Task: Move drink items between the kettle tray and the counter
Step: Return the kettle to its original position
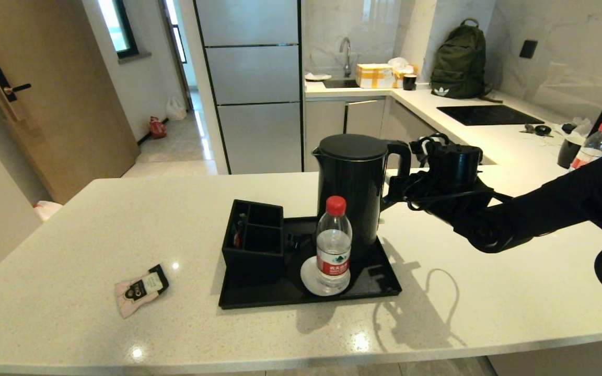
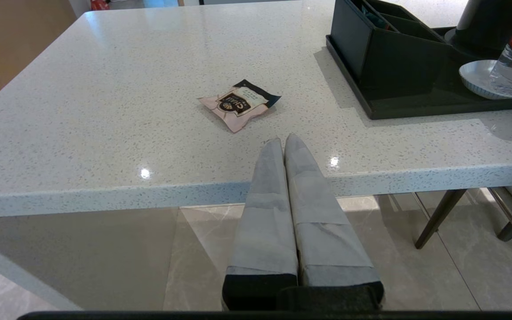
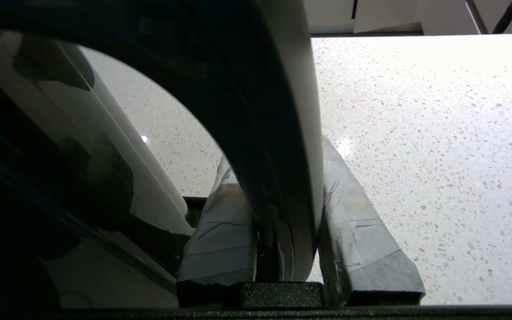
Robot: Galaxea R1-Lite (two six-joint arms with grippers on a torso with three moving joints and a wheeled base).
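Observation:
The tall black kettle (image 1: 352, 183) stands upright at the back right of the black tray (image 1: 384, 277). My right gripper (image 1: 401, 180) reaches in from the right and is shut on the kettle's loop handle (image 3: 265, 89). In the right wrist view the handle fills the space between the grey fingers (image 3: 354, 209). The pale pink sachet (image 1: 140, 289) lies flat on the counter (image 1: 489, 292), left of the tray. My left gripper (image 2: 283, 140) is shut and empty. It hangs parked at the counter's front edge, just short of the sachet (image 2: 239, 103).
A clear water bottle (image 1: 333, 243) with a red cap stands on a white saucer (image 1: 309, 277) at the tray's front. A black compartmented box (image 1: 254, 235) fills the tray's left end. Another bottle (image 1: 591, 146) stands far right. Chair legs (image 2: 438, 218) show under the counter.

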